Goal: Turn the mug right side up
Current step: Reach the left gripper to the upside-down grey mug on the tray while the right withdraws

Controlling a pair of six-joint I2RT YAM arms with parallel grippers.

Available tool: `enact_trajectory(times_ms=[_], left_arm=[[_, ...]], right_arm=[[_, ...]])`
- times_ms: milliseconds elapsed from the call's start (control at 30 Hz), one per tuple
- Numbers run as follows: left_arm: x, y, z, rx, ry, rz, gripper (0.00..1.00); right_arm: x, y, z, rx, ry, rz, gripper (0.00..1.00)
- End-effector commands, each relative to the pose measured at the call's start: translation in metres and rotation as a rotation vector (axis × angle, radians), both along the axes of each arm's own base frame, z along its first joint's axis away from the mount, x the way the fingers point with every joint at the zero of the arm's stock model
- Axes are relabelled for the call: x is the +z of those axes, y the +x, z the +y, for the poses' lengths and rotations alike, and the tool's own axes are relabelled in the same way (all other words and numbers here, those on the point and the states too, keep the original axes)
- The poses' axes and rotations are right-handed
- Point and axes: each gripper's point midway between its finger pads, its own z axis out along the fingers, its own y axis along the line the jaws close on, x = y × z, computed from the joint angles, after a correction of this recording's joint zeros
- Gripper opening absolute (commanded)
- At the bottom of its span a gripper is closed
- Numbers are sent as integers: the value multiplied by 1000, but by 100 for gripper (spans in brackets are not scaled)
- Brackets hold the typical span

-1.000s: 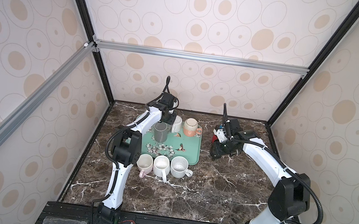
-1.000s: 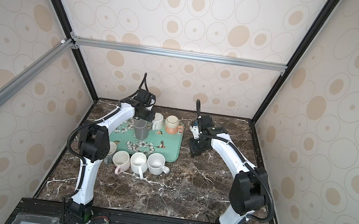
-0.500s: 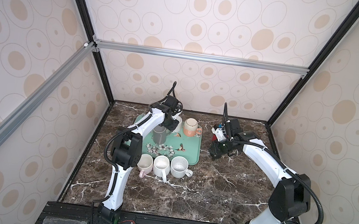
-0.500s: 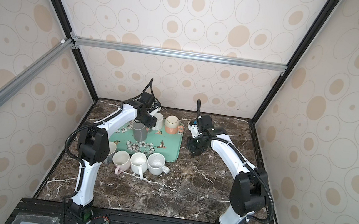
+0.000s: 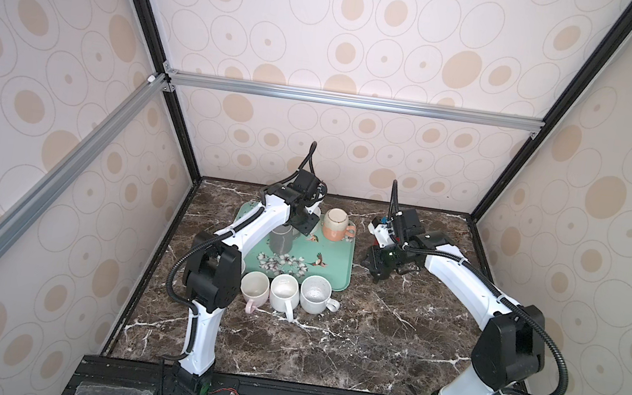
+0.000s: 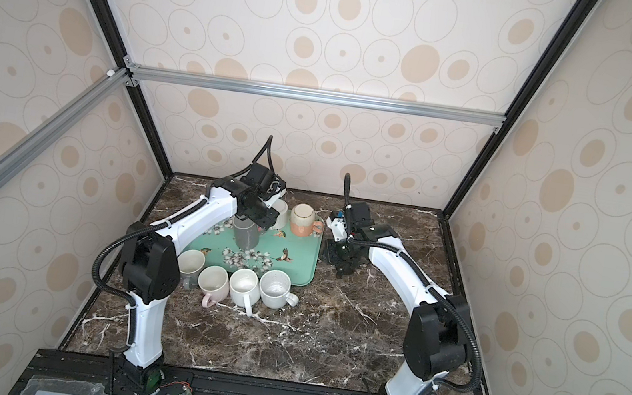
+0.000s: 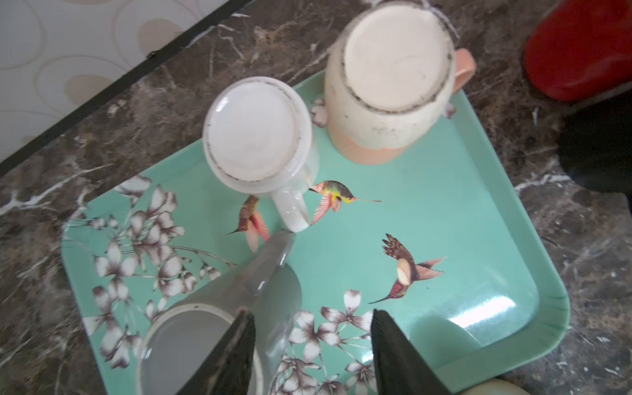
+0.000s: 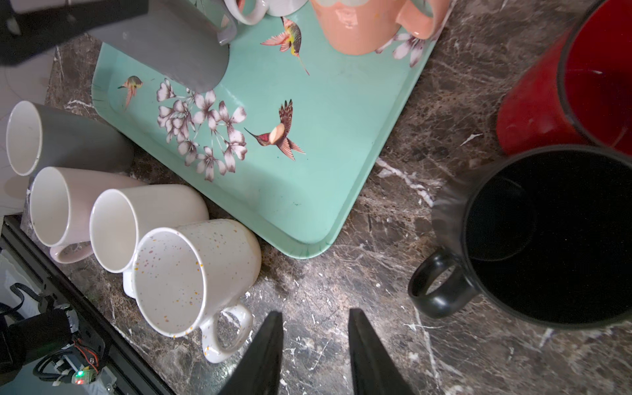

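Grey mug [image 7: 184, 342] is sitting upside down, base up, on the teal floral tray [image 7: 461, 239]. Its handle is pointing toward the handle of the white mug [image 7: 254, 131], which is standing inverted just beside it next to the peach-and-cream mug [image 7: 393, 58]. Left fingers [image 7: 236, 349] are standing apart over it and gripping nothing. One is lying across the edge of the base and the other over bare tray, so the span is sitting off-centre. The grasp seems to be the step in hand. Doing it well is calling for shifting until the body is lying squarely between the fingers, clear of both handles, then closing firmly. After that comes lifting well off the tray before rolling the wrist, and setting down on a bare patch. Right fingers [image 8: 266, 349] are hanging apart and empty over the worktop [image 8: 359, 273] near the black mug [image 8: 547, 239].
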Motion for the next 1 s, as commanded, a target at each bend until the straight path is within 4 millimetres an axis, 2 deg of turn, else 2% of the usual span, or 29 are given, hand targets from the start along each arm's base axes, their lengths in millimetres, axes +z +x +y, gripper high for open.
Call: enact_trajectory(times_ms=[0,67,167,333,500,733,967], left_arm=[[2,31,14,124,24,-11,55],[-18,36,14,131,70,48,54],[-34,36,14,124,104,88,54],[-45,27,13,66,145,107,54],[-57,8,10,-11,193,143,54],[-60,-17,2,-92,198,163,54],[-42,-40,-14,-155,169,140,53]], right_arm=[[6,-2,10,16,17,2,36],[7,-6,8,15,9,-1,36],[5,-12,-1,8,-22,-11,36],[1,-19,-14,9,-83,-21,37],[1,-18,-14,4,-85,-27,37],[2,-17,-9,2,-54,-21,37],[0,-20,-11,2,-57,-13,37]])
